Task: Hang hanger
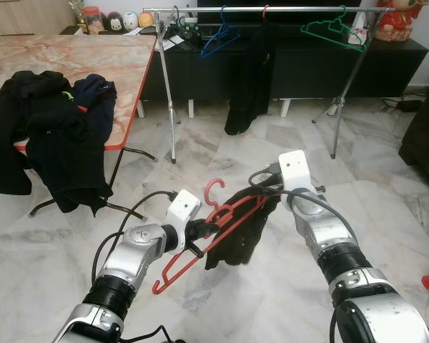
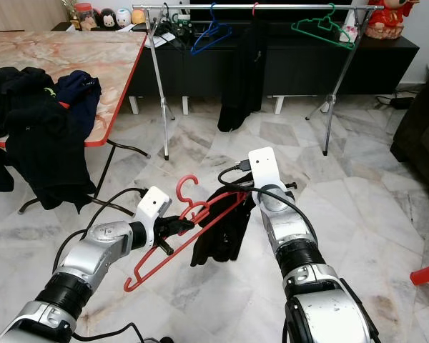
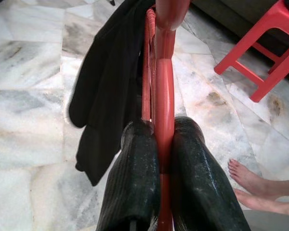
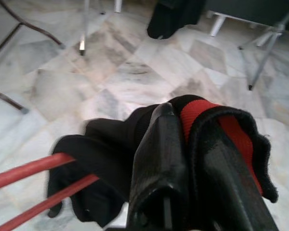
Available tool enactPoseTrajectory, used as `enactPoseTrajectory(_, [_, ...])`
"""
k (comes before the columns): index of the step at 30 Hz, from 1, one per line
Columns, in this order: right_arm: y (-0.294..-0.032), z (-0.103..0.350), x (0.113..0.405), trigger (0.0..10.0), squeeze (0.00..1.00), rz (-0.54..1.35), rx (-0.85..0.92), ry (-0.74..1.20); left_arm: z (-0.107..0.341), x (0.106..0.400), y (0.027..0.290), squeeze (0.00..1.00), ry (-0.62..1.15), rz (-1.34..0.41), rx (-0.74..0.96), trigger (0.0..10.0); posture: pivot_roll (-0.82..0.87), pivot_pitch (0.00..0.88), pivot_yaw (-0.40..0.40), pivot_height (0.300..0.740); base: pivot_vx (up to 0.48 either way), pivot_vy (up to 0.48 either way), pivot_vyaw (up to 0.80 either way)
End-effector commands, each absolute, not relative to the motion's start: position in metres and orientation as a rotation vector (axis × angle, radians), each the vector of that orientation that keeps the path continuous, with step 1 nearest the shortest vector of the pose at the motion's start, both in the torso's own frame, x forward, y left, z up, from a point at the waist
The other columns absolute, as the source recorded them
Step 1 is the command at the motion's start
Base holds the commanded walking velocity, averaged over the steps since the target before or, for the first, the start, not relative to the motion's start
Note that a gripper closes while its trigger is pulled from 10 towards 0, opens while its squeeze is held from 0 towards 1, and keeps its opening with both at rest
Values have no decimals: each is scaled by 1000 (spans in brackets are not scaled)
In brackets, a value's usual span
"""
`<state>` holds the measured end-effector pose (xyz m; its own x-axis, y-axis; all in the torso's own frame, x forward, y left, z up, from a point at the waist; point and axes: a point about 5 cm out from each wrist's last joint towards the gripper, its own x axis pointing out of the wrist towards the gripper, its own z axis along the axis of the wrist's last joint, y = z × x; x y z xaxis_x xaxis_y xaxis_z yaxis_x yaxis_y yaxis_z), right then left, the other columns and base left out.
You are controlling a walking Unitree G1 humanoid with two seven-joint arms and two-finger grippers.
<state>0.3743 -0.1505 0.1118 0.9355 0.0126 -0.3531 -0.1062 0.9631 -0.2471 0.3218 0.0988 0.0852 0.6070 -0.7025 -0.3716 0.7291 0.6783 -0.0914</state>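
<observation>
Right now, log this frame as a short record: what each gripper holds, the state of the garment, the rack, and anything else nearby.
left gripper: shut on red hanger, near its hook
right gripper: shut on black garment at the hanger's far end
garment: draped over that end, hanging above the floor
rack: ahead, holding blue hanger, green hanger and a dark garment
table: to the left, dark clothes piled on its edge
person: bare feet on the floor
</observation>
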Motion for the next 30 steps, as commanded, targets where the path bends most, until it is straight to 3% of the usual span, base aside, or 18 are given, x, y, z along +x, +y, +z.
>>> enactPoseTrajectory(1, [-142,121,376,10000,0,95,-268,321,94,329,100,0,349,-789,89,10000,-39,8,-18,740,0,0,0])
enactPoseTrajectory(8, [-137,125,374,10000,0,106,-290,306,99,336,97,0,306,-719,107,10000,-42,8,-18,740,0,0,0])
enactPoseTrajectory(15, [-131,132,371,10000,0,174,-315,281,97,331,90,0,306,-791,72,10000,-48,5,-15,740,0,0,0])
enactPoseTrajectory(19, [-123,149,362,10000,0,233,-454,244,98,331,92,0,301,-794,94,10000,-45,3,-15,740,0,0,0])
enactPoseTrajectory(30, [-114,161,344,10000,0,182,-366,235,92,336,99,0,358,-724,185,10000,-46,2,-15,740,0,0,0])
